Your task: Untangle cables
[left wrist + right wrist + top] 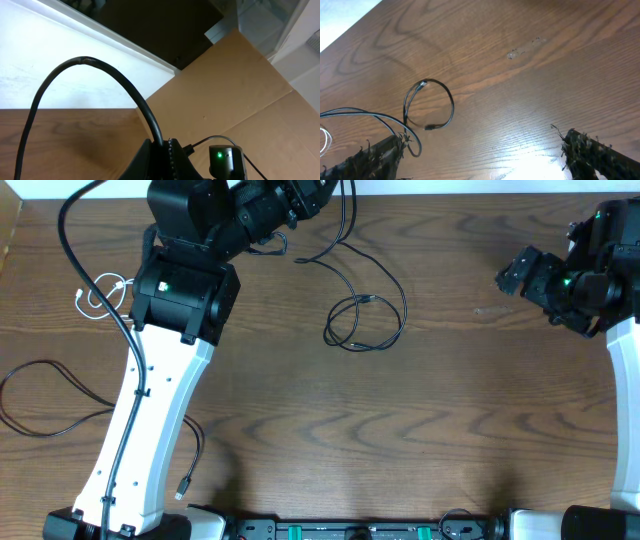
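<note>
The three cables are spread over the wooden table [450, 400], none of them bundled with another. The looped black cable [404, 320] lies in an open oval near the middle of the far half of the table. A strand runs from it up toward the far edge, where the left claw [305, 195] sits. The white cable [98, 295] is coiled in a small tangle just beside the left arm's dark housing, on its outer side. The second black cable [38, 363] makes a wide loop at the left edge of the table and passes under the white arm link. Its plug end [183, 485] lies on the other side, near the front.

The left claw is closed. The overhead view shows thin black cable right at it, and it is pinched between the fingers. The left wrist view shows mostly the held black cable [100, 67] arching over the table, with cardboard [240, 90] and a white wall behind.

The right claw [515, 275] stands wide apart over bare wood at the right side, well away from every cable — nothing lies between its fingers [375, 155]. From its wrist camera the looped black cable [452, 102] shows ahead as a round ring on the table [545, 90].
</note>
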You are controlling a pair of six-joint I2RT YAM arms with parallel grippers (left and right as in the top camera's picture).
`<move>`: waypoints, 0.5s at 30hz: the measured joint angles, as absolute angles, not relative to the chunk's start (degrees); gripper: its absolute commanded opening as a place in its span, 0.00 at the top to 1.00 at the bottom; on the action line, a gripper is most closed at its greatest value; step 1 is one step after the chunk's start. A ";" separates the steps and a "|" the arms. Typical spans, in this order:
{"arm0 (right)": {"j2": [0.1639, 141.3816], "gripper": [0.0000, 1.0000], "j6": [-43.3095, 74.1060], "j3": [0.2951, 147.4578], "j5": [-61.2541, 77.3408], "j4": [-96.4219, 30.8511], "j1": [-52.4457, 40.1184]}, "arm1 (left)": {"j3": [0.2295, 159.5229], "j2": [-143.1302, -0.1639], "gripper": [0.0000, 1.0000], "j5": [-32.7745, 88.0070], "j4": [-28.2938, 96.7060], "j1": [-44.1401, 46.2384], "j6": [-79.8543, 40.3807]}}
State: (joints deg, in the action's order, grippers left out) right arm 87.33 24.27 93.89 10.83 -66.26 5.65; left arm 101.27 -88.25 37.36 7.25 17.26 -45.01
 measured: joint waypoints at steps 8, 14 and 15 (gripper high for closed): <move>87.33 0.01 24.27 93.89 10.83 -66.26 5.65 | 101.27 -88.25 0.93 37.36 7.27 17.26 -45.01; 87.33 0.01 24.27 93.89 10.83 -66.26 5.67 | 101.27 -88.25 0.93 37.12 6.52 17.26 -46.09; 87.33 0.01 24.27 93.89 10.83 -66.26 5.65 | 101.27 -88.25 0.92 36.93 5.91 17.26 -46.37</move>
